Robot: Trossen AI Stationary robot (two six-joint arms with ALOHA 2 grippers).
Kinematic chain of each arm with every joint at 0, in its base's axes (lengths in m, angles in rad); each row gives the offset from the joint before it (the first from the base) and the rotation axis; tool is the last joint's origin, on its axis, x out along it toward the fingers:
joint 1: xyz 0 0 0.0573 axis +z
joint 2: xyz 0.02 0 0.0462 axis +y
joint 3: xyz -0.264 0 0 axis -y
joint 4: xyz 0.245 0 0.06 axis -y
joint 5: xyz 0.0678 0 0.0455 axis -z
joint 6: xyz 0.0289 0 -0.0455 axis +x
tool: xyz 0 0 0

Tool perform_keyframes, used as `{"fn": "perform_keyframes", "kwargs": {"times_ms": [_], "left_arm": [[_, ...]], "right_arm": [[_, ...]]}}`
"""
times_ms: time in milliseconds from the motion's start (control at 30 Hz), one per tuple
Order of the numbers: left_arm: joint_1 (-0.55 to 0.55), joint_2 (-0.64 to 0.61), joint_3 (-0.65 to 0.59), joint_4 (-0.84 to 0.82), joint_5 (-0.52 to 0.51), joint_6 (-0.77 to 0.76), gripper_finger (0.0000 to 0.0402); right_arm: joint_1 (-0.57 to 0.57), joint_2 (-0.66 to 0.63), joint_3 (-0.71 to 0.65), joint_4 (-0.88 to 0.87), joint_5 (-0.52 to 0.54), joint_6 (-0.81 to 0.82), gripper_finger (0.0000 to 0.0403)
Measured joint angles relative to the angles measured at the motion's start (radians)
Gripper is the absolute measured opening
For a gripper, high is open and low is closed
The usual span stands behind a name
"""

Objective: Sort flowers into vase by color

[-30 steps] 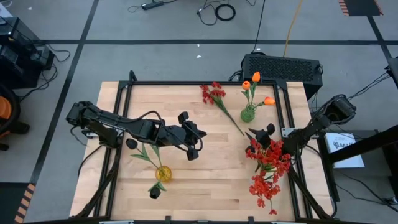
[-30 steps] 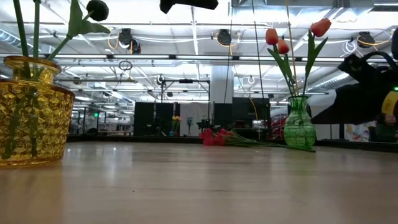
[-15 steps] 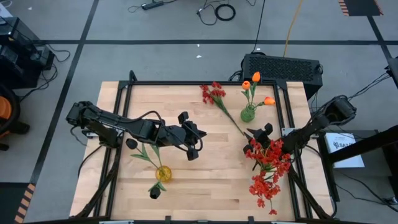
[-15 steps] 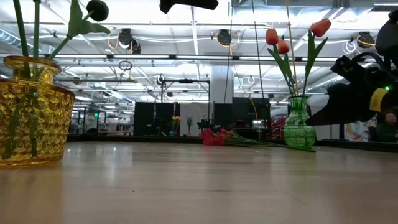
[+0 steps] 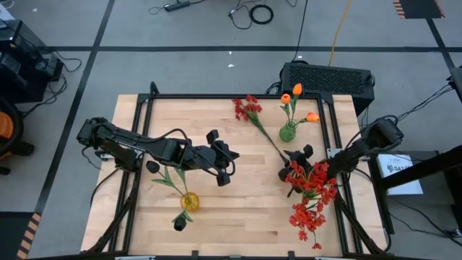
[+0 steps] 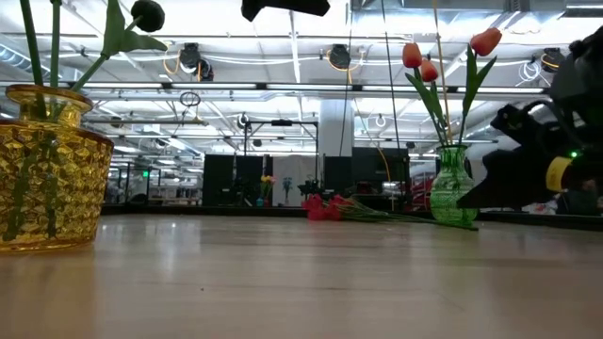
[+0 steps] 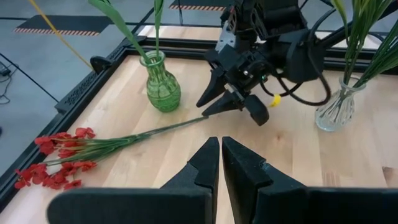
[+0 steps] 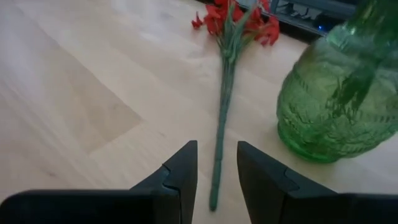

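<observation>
A red cluster flower [image 5: 258, 123] lies flat on the table, its bloom toward the far edge and its stem end [image 8: 214, 198] near the green vase [image 5: 287, 131], which holds orange tulips. My right gripper [image 8: 216, 175] is open and low over the table, one finger on each side of that stem end without touching it; it also shows in the left wrist view [image 7: 231, 107]. My left gripper [image 7: 221, 163] is shut and hovers mid-table [image 5: 232, 165]. The yellow vase [image 5: 189, 201] holds black tulips. More red clusters [image 5: 310, 195] stand in a clear vase [image 7: 336, 112].
A black frame [image 5: 238, 96] rims the wooden table. The green vase [image 8: 336, 112] stands close beside my right gripper. The yellow vase [image 6: 47, 179] sits near the front edge. Bare wood lies between the two arms.
My right gripper has moved toward the table's left and lower, closing in on the stem end of the lying red flower. The flower and the left arm have kept still.
</observation>
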Motion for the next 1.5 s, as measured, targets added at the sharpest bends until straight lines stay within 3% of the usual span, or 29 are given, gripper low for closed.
{"fn": "perform_keyframes", "kwargs": {"times_ms": [533,800,900,1100,1500], "left_arm": [[0.000,0.000,0.000,-0.019,0.000,0.000,0.0028],[0.000,0.000,0.000,-0.022,0.000,0.000,0.0028],[0.000,0.000,0.000,-0.028,0.000,0.000,0.0028],[0.000,0.000,0.000,-0.049,0.000,0.000,0.0028],[0.000,0.000,0.000,-0.049,0.000,-0.002,0.0028]], "right_arm": [[-0.081,0.125,0.000,0.122,-0.120,-0.042,0.0105],[-0.112,0.186,0.002,0.196,-0.128,-0.038,0.0103],[-0.113,0.188,0.002,0.200,-0.132,-0.038,0.0086],[-0.113,0.188,0.002,0.194,-0.146,-0.014,0.0013],[-0.100,0.169,-0.003,0.238,-0.138,-0.068,0.0002]]}}
